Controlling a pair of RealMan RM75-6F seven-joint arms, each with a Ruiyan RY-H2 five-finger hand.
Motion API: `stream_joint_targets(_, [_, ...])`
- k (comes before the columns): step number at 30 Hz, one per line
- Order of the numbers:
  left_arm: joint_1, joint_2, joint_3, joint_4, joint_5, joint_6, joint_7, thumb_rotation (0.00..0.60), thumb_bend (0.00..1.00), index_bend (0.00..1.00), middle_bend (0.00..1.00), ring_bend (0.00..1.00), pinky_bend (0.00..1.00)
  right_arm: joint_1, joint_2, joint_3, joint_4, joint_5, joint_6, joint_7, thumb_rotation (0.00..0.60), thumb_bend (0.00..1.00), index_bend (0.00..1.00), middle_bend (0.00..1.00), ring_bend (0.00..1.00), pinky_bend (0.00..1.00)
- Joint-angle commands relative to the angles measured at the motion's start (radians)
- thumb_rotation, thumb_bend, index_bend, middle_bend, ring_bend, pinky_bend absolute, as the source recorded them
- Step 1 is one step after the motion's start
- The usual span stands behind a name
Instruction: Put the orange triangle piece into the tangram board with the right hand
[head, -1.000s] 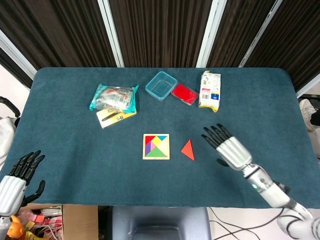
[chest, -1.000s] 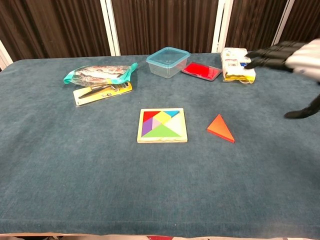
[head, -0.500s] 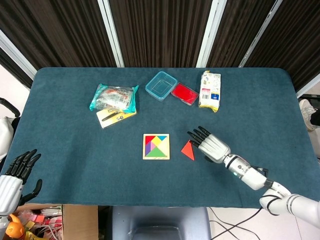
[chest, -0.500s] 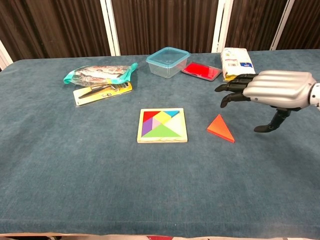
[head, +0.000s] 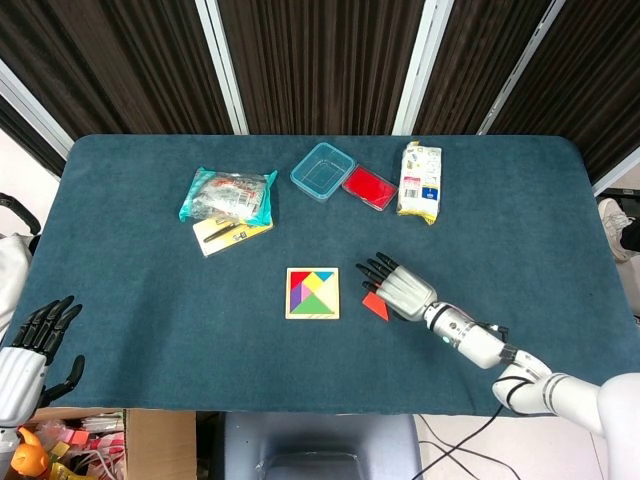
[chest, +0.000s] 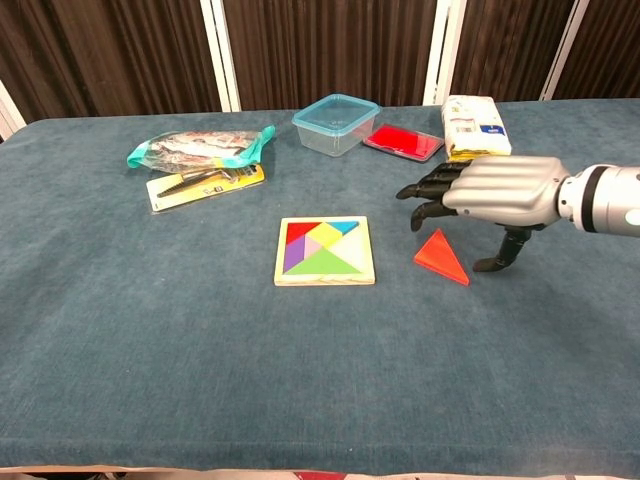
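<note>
Just right of the board (chest: 325, 251), the right hand (chest: 492, 192) hovers over the orange triangle (chest: 441, 257), fingers spread, gripping nothing; the triangle lies flat on the table (chest: 200, 350).

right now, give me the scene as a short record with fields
triangle: orange triangle flat on the table, right of the board, apart from it
board: tangram board, one slot empty
right hand: right hand above the triangle, fingers spread, holding nothing
left hand: left hand at the near left table edge, holding nothing
</note>
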Motion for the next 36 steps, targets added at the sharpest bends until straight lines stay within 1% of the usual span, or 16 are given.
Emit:
stream_joint_targets(1, [0.001, 0.0, 0.0, 0.001, -0.001, 0.001, 0.0, 0.6, 0.51, 0.0, 0.02, 0.04, 0.12, 0.007, -0.006, -0.004, -0.003, 0.01, -0.008, -0.02, 0.6, 0.39, 0.35, 0.0, 0.0, 0.0])
stream_joint_targets(13, [0.003, 0.0, 0.0, 0.003, 0.0, 0.004, -0.004, 0.6, 0.51, 0.0, 0.01, 0.04, 0.12, 0.015, -0.02, -0.011, -0.004, 0.064, -0.032, -0.068, 0.6, 0.4, 0.39, 0.0, 0.0, 0.0])
stream_joint_targets(21, [0.004, 0.002, 0.001, 0.001, 0.001, 0.004, -0.003, 0.6, 0.51, 0.0, 0.01, 0.04, 0.12, 0.018, -0.034, -0.017, 0.006, 0.078, -0.021, -0.077, 0.6, 0.46, 0.5, 0.0, 0.0, 0.0])
stream_joint_targets(29, [0.004, 0.003, 0.0, 0.002, 0.002, 0.008, -0.007, 0.6, 0.51, 0.0, 0.01, 0.04, 0.12, 0.014, -0.045, -0.02, 0.014, 0.089, -0.001, -0.091, 0.6, 0.46, 0.64, 0.0, 0.0, 0.0])
stream_joint_targets(36, [0.006, 0.004, 0.003, 0.003, 0.01, 0.013, -0.011, 0.6, 0.51, 0.0, 0.02, 0.04, 0.12, 0.01, -0.026, 0.001, -0.015, 0.105, 0.041, -0.077, 0.6, 0.46, 0.67, 0.02, 0.0, 0.0])
